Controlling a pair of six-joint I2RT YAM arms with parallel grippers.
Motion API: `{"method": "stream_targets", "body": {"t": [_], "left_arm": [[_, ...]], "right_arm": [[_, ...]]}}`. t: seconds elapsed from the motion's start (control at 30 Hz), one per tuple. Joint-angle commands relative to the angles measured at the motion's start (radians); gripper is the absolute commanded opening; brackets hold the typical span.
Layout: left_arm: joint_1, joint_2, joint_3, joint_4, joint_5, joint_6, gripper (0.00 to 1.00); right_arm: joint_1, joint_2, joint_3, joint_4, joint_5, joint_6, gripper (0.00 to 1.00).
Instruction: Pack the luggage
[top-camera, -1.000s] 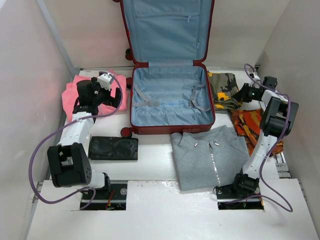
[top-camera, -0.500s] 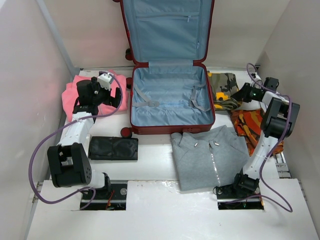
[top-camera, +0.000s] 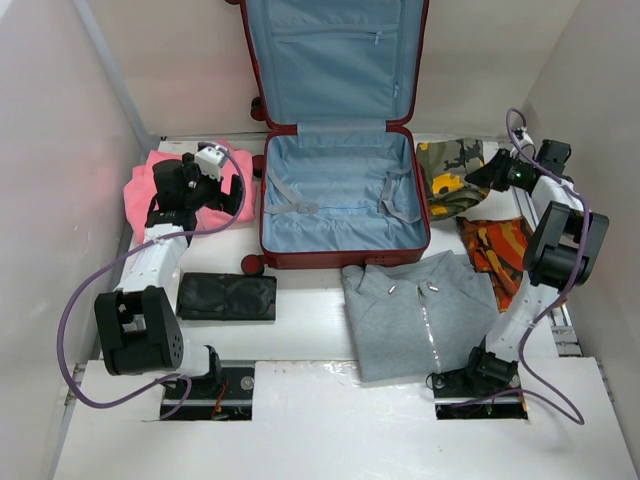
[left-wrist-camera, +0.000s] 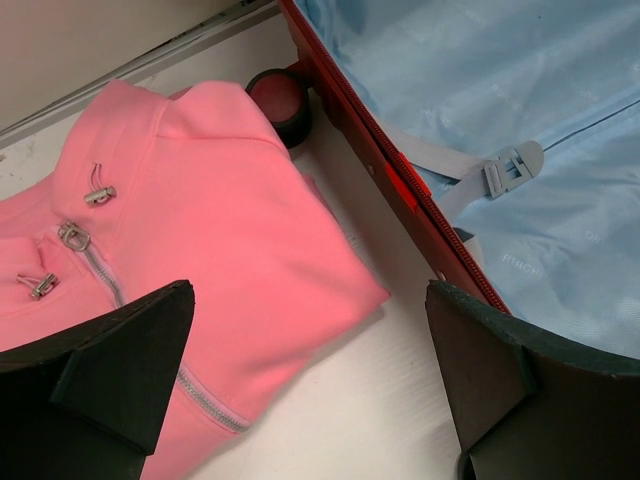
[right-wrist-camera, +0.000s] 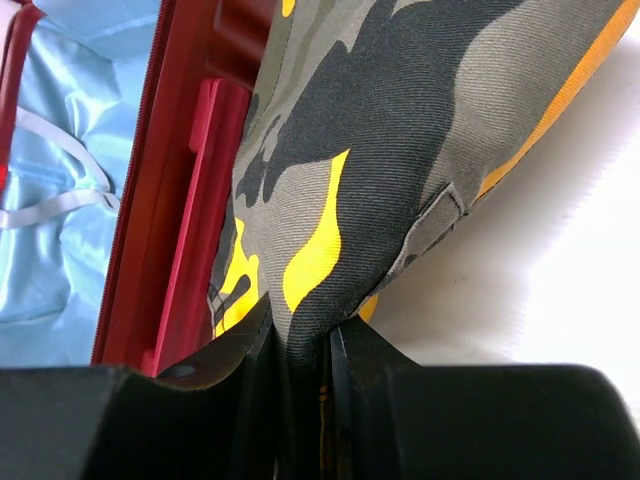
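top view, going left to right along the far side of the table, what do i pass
pink zip top → luggage, open → camouflage garment

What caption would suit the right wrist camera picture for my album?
Right fingers pinch a fold of the camouflage garment, close beside the open, blue-lined red luggage.

One suitcase (top-camera: 345, 259), four folded garments (top-camera: 420, 315), one black pouch (top-camera: 227, 296), two robot arms (top-camera: 150, 265)
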Motion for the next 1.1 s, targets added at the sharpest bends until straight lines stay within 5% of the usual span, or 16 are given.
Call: {"method": "stream_targets", "body": {"t": [0.0,1.07], "left_arm": [[-0.006,-0.048,0.023,0.037,0.016,0.015,1.0],[-0.006,-0.057,-0.005,0.068,0.016,0.024,1.0]], "right_arm": [[0.005,-0.106,0.042,0.077,-0.068,0.044,0.0],[-0.014,-0.221,0.119,0.086,-0.042,0.104,0.0]]}}
